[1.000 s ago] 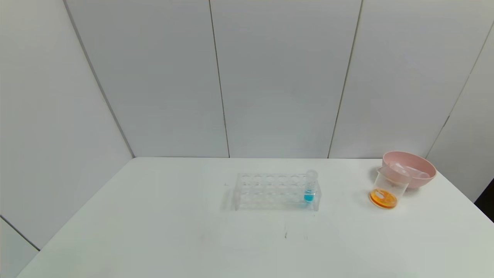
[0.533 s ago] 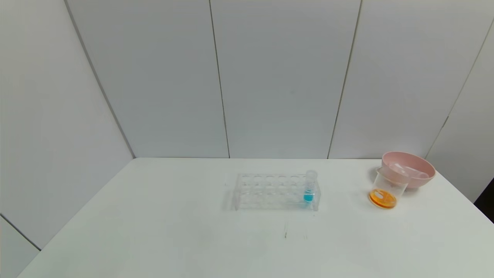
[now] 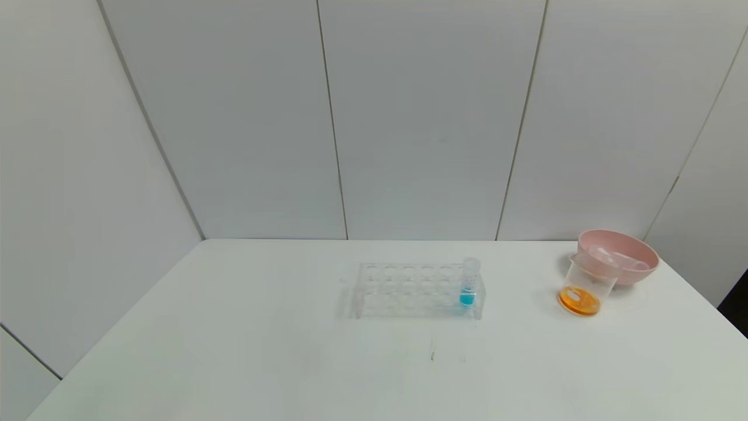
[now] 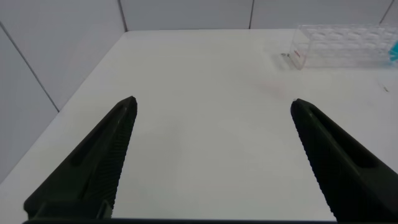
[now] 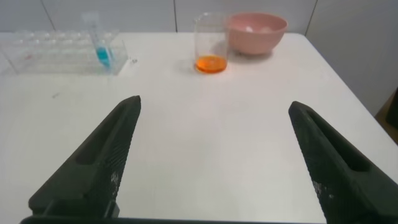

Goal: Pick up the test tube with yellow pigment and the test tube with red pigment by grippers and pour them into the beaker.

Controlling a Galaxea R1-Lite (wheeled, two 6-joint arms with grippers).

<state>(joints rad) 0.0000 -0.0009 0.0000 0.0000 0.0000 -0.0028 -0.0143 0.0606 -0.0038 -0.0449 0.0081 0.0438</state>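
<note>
In the head view neither arm shows; the white table [image 3: 234, 351] fills the lower half of the frame, with grey wall panels above.

The left gripper [image 4: 214, 162] shows only in its own wrist view: two black fingers [image 4: 93, 168] rise from the lower corners of that frame, spread wide with nothing between them. It hangs well above bare table near the table's left edge, aimed forward, with the clear tube rack [image 4: 345, 53] well ahead in the upper right of that frame.

In the head view the tube rack [image 3: 409, 290] sits just right of centre. Its only tube, the one with blue liquid [image 3: 468, 283], stands upright in the rack's right end.

Further right, near the right edge of the frame, the beaker [image 3: 587, 286] stands upright with orange liquid in its bottom. Just behind it, touching or nearly so, is the pink bowl [image 3: 640, 269]. Pale clear shapes lie inside the bowl; they may be the emptied test tube with yellow pigment and test tube with red pigment, but the view is too faint to be sure.

The right gripper [image 5: 214, 162] likewise shows only in its wrist view, fingers [image 5: 93, 168] released and wide apart, holding nothing. It points forward over bare table, well short of the beaker [image 5: 210, 45], the bowl [image 5: 256, 32] and the blue tube [image 5: 99, 42], all along the top of that frame.
</note>
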